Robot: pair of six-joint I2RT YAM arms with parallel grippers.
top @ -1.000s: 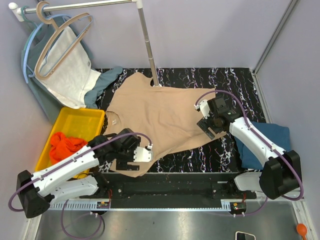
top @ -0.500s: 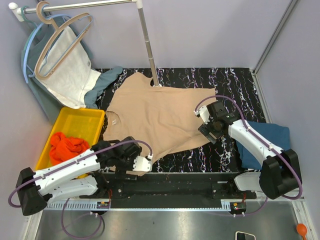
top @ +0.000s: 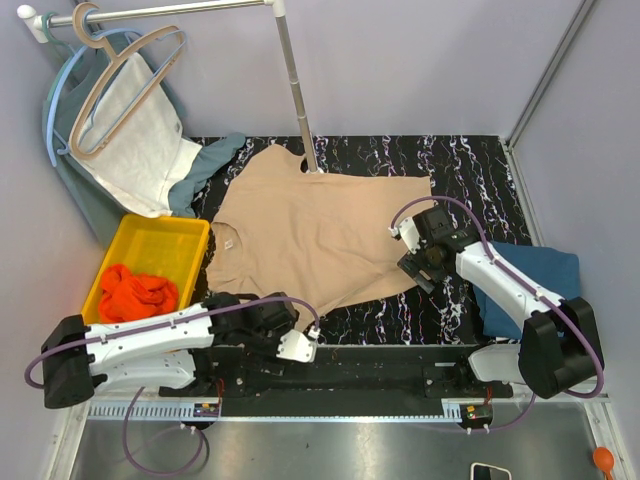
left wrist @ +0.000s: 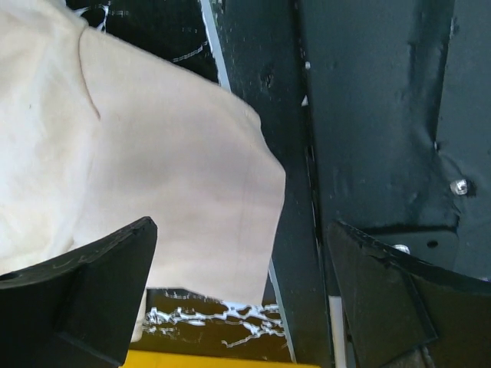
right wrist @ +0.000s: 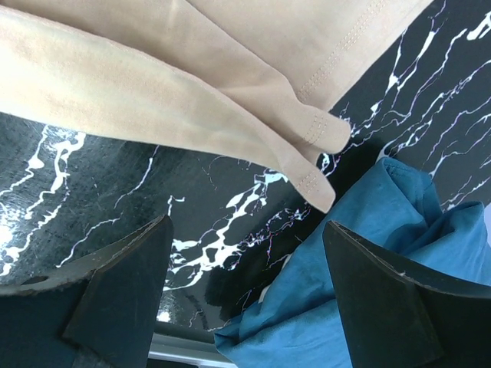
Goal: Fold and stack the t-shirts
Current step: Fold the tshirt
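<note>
The beige-tan t-shirt lies spread on the black marbled table. My left gripper is open and empty at the table's near edge, just past the shirt's near sleeve; its fingers stand wide apart. My right gripper is open and empty above the shirt's right corner. The dark teal-blue t-shirt is bunched at the table's right edge, also in the right wrist view. The orange-red t-shirt lies crumpled in the yellow bin.
A clothes rack pole stands at the back, touching the shirt's far edge. Hangers with a white cloth and a grey-green garment hang at the back left. The black arm mounting rail runs along the near edge.
My left gripper moved toward the near edge and right, off the shirt's sleeve. My right gripper moved slightly nearer, over the shirt's right corner.
</note>
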